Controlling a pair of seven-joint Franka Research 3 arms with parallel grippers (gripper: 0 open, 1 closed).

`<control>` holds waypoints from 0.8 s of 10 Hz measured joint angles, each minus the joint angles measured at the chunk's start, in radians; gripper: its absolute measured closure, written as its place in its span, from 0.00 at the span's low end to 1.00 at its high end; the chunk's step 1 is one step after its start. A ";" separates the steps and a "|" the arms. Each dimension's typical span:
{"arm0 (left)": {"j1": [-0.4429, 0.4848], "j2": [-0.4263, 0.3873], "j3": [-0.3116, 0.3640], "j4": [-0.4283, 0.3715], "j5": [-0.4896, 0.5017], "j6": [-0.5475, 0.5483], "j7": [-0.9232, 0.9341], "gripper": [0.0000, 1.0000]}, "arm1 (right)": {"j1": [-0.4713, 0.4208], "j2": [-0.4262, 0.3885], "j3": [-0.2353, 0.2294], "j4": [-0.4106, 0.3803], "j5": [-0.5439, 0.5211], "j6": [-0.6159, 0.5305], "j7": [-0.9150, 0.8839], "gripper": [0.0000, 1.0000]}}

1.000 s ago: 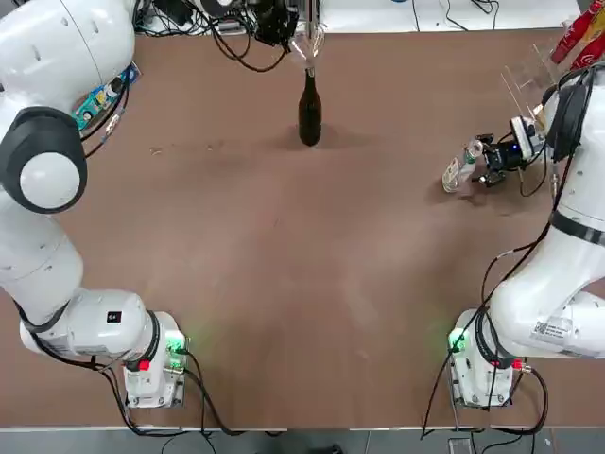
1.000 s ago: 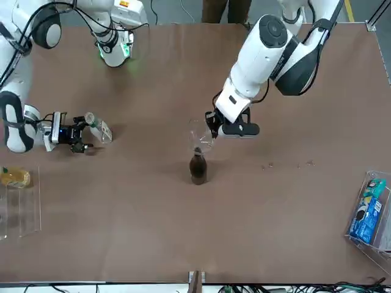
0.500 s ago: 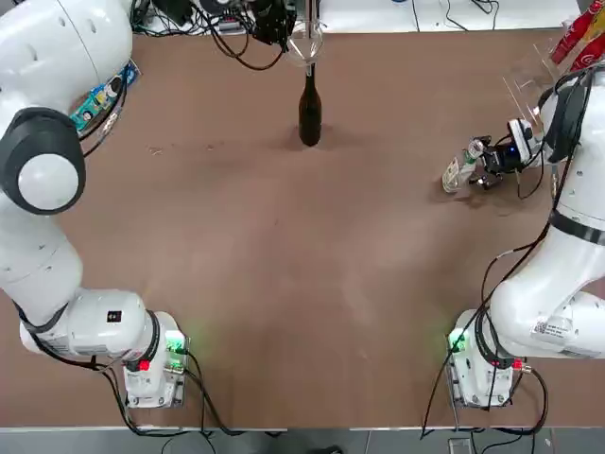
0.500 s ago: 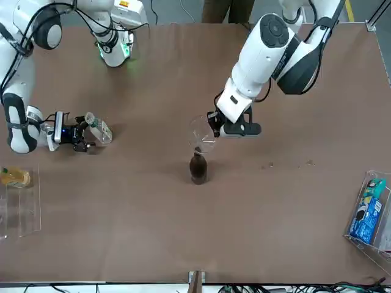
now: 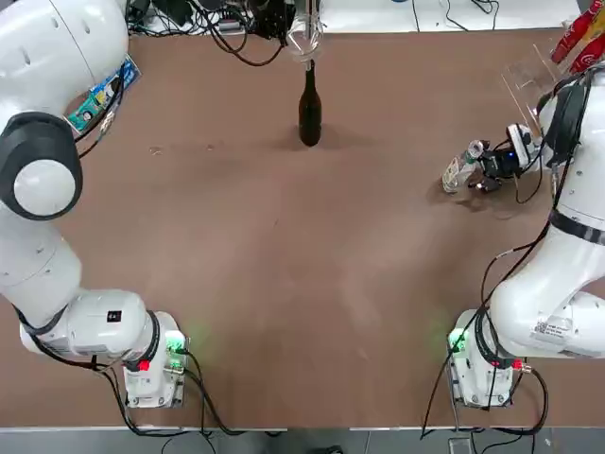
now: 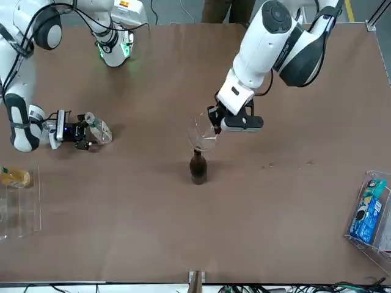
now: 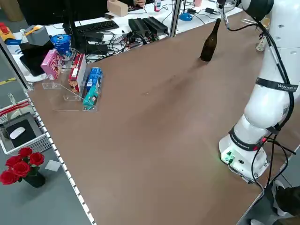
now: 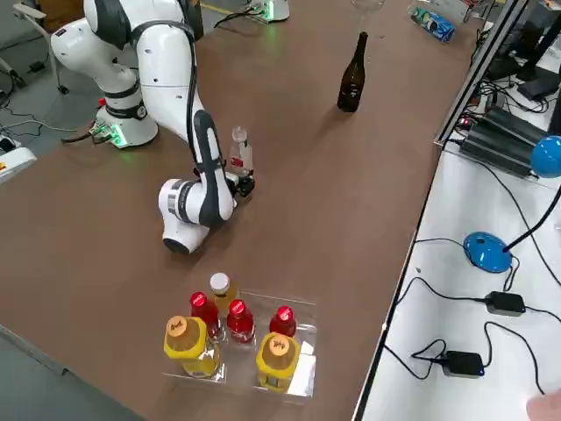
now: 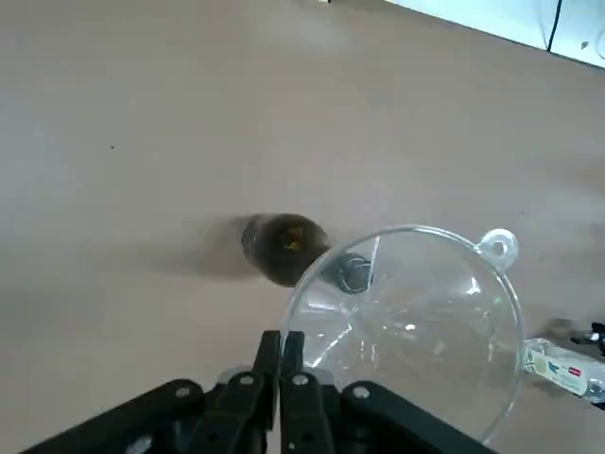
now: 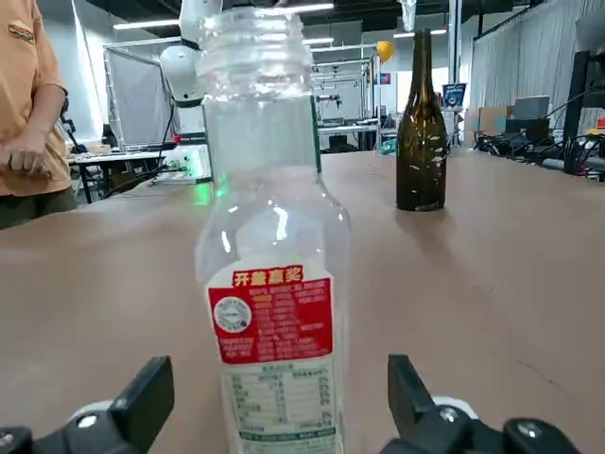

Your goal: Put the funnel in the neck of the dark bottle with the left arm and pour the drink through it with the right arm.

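lining up funnel (image 9: pixel 416 331) above dark bottle (image 10: pixel 422 156), rim clenched in left gripper (image 9: pixel 288 337); next, likely centring and lowering spout; right gripper (image 10: pixel 281 402) released beside drink bottle (image 10: pixel 274 331).

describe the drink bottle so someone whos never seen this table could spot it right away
On the big brown table, find the white robot arm on the robot's right, the one away from the dark bottle. At the end of that arm, between the open jaws, is the drink: a clear, uncapped plastic bottle of colourless liquid. Unlike the tall dark glass bottle, it is see-through, with a red-and-white label.
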 joint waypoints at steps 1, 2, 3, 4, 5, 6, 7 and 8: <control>0.000 0.000 0.000 0.000 0.000 -0.001 0.000 0.96 | 0.000 0.000 0.000 -0.003 0.000 0.000 -0.002 0.00; 0.000 0.001 0.000 -0.001 0.000 -0.001 0.000 0.96 | 0.000 0.000 0.000 -0.004 0.000 0.000 -0.002 0.00; 0.001 0.002 0.000 -0.001 0.000 -0.001 0.000 0.96 | 0.000 0.000 0.001 -0.005 0.000 -0.001 -0.002 0.00; 0.001 0.002 0.000 -0.001 0.000 0.000 0.000 0.96 | 0.000 0.000 0.001 -0.006 0.000 -0.005 -0.003 0.00; 0.001 0.002 0.000 -0.001 0.000 0.000 0.000 0.96 | 0.001 0.000 0.003 -0.006 0.000 -0.012 -0.006 0.00; 0.001 0.002 0.000 -0.001 0.000 0.000 0.000 0.96 | 0.001 0.000 0.007 -0.009 0.000 -0.015 -0.007 0.00; 0.001 0.003 0.000 -0.001 0.000 0.001 0.000 0.96 | 0.004 0.000 0.010 -0.014 0.000 -0.015 -0.008 0.02; 0.001 0.005 0.000 -0.001 0.013 0.002 0.000 0.96 | 0.005 0.000 0.011 -0.018 0.000 -0.015 -0.008 0.03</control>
